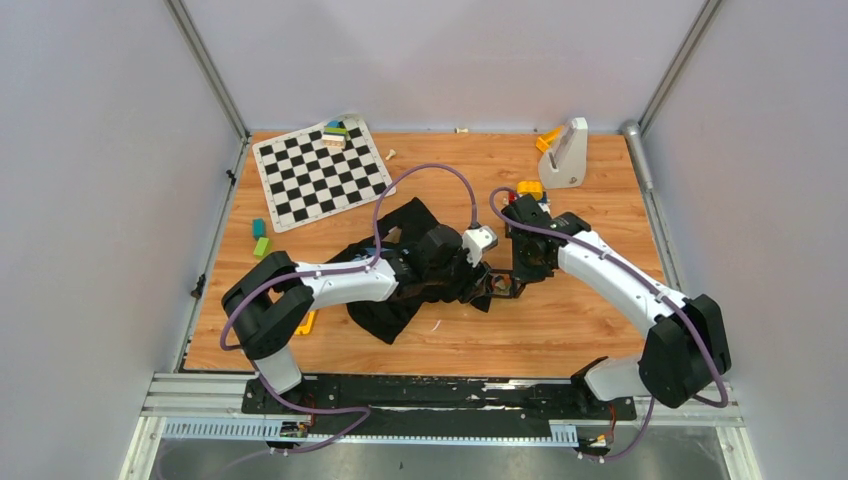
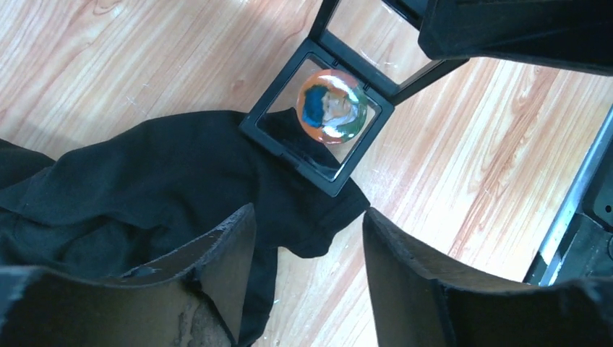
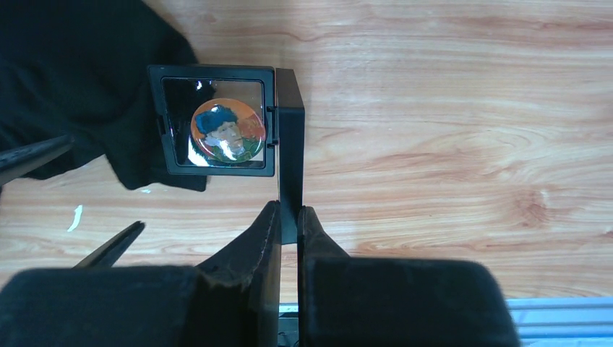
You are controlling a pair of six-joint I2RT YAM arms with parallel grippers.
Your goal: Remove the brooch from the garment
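garment: black T-shirt point(image 2: 144, 181), crumpled mid-counter point(image 3: 448, 144), print partly visible
display case: black square hinged frame point(image 2: 254, 129), open; base lies partly on the garment's edge, partly on bare wood
brooch: round badge point(image 3: 226, 130), orange rim, painted portrait with blue hat; sits in the case base under its clear window, off the fabric
lid: clear-windowed half point(image 3: 289, 144), standing up at the hinge
right pincer: point(image 3: 289, 217) clamped on the lid's edge
left pincer: point(image 2: 307, 217) fingers spread, nothing between them, above the garment's edge just beside the case
far-left counter: chessboard mat point(image 1: 320, 172), small blocks on and near it
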